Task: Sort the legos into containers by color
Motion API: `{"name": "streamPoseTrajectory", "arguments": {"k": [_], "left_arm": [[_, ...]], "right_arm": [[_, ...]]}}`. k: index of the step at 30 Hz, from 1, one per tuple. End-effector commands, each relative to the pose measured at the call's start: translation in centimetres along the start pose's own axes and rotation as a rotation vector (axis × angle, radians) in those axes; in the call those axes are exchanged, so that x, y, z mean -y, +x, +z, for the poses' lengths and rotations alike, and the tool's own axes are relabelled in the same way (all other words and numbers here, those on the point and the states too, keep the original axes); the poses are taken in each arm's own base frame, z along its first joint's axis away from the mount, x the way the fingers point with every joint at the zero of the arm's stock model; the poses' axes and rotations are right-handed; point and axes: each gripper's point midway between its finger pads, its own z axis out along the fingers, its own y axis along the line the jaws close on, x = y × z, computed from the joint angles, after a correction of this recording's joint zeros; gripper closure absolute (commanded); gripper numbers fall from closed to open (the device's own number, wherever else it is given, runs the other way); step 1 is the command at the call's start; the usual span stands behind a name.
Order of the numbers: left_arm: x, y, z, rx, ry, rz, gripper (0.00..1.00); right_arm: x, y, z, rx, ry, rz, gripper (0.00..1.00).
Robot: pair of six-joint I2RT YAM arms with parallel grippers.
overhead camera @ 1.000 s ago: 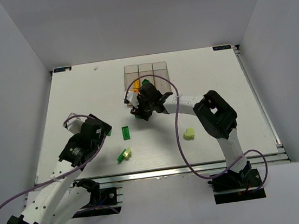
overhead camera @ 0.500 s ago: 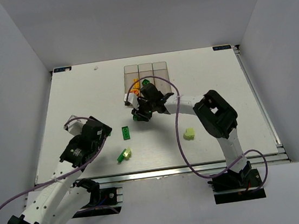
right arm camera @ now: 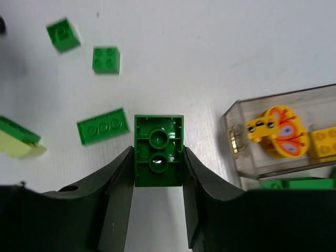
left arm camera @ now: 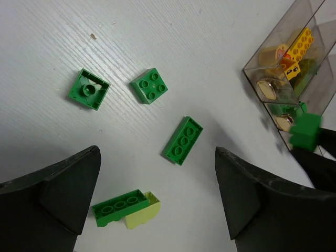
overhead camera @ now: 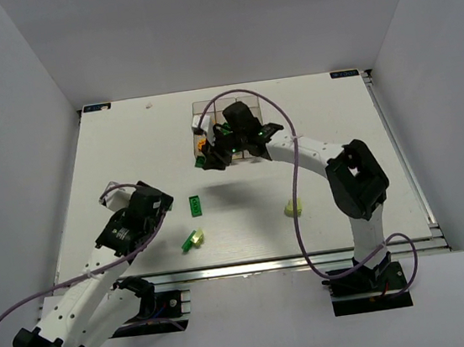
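— White counter (overhead camera: 127, 144), white walls. First entry?
— Containers (overhead camera: 205, 109): three clear bins, middle of the far edge. Orange pieces (right arm camera: 278, 131) lay in the bin nearest the left edge.
— Jaws?
— Right jaws gripped one green brick (right arm camera: 158, 149), underside showing, above the bins' near end. Left jaws stood wide apart, empty, over loose green bricks (left arm camera: 182, 140) toward the near edge.

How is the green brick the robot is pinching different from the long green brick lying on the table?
The pinched brick is clamped in the right end effector; the long brick lies loose on the table. The pinched brick shows the wrist camera its hollow underside with two round tubes; the long brick shows its underside too, with a row of three tubes. Both are bright green.
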Motion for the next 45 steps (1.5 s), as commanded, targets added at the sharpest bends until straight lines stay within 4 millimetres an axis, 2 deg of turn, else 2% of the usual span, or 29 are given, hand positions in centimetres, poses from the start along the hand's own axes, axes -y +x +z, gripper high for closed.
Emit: {"name": "streamPoseTrajectory", "arguments": {"k": [1,3,10,13,16,24,26,29,30,32,33,36,39,41,42,43,45], "left_arm": [[0.1,-0.7,0.2,0.033,-0.018,-0.059,0.02],[0.3,-0.6,0.3,0.027,-0.019,-0.062,0.02],[0.9,-0.1,0.6,-0.009,-0.006,-0.071,0.03],[1.2,-0.2,0.7,-0.014,0.005,-0.074,0.07],[1.3,-0.1,0.8,-0.025,0.01,-0.079,0.12],[1.2,0.5,1.1,-0.065,-0.01,-0.06,0.11],[1.3,0.5,1.1,-0.069,-0.008,-0.062,0.1],[1.3,0.7,1.0,-0.077,-0.006,-0.062,0.1],[1.4,0.6,1.0,-0.079,-0.003,-0.066,0.1],[1.5,0.8,1.1,-0.091,-0.003,-0.067,0.1],[1.7,0.7,1.1,-0.092,0.003,-0.077,0.1],[2.3,0.8,1.3,-0.115,0.017,-0.092,0.11],[2.4,0.8,1.7,-0.135,0.011,-0.088,0.14],[2.3,0.9,2.0,-0.147,0.0,-0.078,0.21],[2.2,0.7,2.1,-0.152,-0.003,-0.085,0.24],[2.1,0.7,2.1,-0.155,-0.009,-0.086,0.26],[1.7,0.6,2.3,-0.162,-0.029,-0.105,0.36]], "right_arm": [[3.1,-5.5,-3.1,0.121,0.109,0.056,1.0],[4.7,-5.5,-3.6,0.119,0.153,0.095,1.0],[11.0,-2.6,-5.6,0.072,0.308,0.237,1.0],[12.7,-0.9,-5.5,0.044,0.345,0.262,1.0],[13.4,0.1,-5.2,0.018,0.359,0.262,1.0],[15.3,2.7,-3.8,-0.026,0.383,0.263,1.0],[15.5,3.1,-3.6,-0.031,0.385,0.255,0.94],[15.5,3.4,-3.5,-0.037,0.376,0.234,0.77],[15.5,3.3,-3.5,-0.037,0.372,0.229,0.66],[15.4,3.5,-3.5,-0.041,0.362,0.227,0.57],[15.3,3.4,-3.5,-0.04,0.359,0.223,0.48],[15.2,3.2,-3.6,-0.037,0.347,0.219,0.33],[15.1,2.9,-4.0,-0.033,0.336,0.212,0.27],[14.8,2.1,-4.4,-0.022,0.32,0.19,0.21],[14.5,2.1,-4.7,-0.027,0.302,0.184,0.11],[13.8,1.0,-5.2,-0.002,0.253,0.134,0.11],[12.7,0.4,-6.1,0.029,0.183,0.088,0.11]]}}
